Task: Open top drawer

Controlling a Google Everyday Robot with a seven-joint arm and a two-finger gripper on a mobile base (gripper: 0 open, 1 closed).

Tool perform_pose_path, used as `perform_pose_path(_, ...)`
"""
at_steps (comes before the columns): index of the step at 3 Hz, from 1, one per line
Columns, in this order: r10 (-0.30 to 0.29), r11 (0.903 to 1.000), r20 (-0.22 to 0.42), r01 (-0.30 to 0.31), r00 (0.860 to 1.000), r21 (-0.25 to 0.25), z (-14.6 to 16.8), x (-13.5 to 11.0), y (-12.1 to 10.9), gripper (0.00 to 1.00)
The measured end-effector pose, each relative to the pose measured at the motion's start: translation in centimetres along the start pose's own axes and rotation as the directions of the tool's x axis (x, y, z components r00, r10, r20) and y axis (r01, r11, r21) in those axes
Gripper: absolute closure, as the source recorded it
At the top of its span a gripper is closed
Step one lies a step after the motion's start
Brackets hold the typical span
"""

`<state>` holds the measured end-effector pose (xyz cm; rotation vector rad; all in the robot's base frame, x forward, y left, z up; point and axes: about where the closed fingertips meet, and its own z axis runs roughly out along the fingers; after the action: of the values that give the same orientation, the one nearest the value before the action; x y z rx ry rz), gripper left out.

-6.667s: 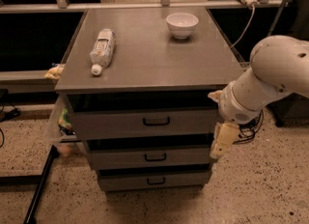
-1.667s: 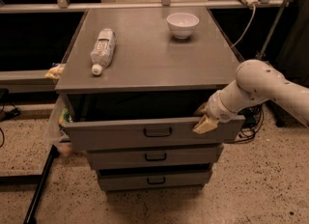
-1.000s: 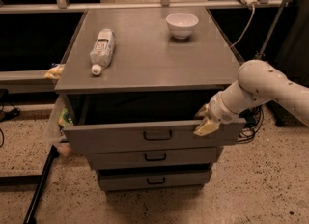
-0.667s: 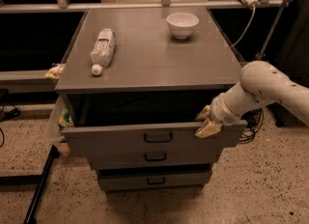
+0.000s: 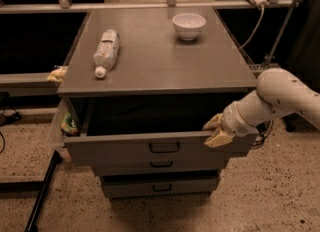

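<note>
The top drawer (image 5: 125,150), a wide grey metal front with a small black loop handle (image 5: 164,147) at its centre, stands pulled well out from the grey cabinet; its inside is dark. My gripper (image 5: 216,131) is at the drawer's right end, its tan fingers over the top rim of the front panel. The white arm reaches in from the right. The mid-sized drawer (image 5: 161,165) and the smallest drawer (image 5: 161,187) below are shut.
On the cabinet top (image 5: 160,56) lie a plastic bottle (image 5: 105,51) on its side and a white bowl (image 5: 188,25). A crumpled packet (image 5: 69,124) sits at the cabinet's left side. A cable (image 5: 252,26) hangs at the back right. The floor is speckled.
The top drawer, shut at first, has slid out toward the camera. My gripper moved from the cabinet's right side down to the drawer's right rim and came forward with it.
</note>
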<state>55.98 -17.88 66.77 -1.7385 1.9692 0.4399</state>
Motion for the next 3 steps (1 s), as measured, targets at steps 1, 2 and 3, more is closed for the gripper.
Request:
perform_pose_path(1,0.021,0.9998,0.033,-0.02,0.999,-0.009,-0.3,0.2,1.6,1.0)
perform_pose_path(2,0.021,0.9998,0.033,-0.02,0.999,-0.009,-0.3,0.2,1.6,1.0)
perform_pose_path(3,0.044,0.999,0.06,-0.043,0.997,-0.014,-0.8,0.5,3.4,1.0)
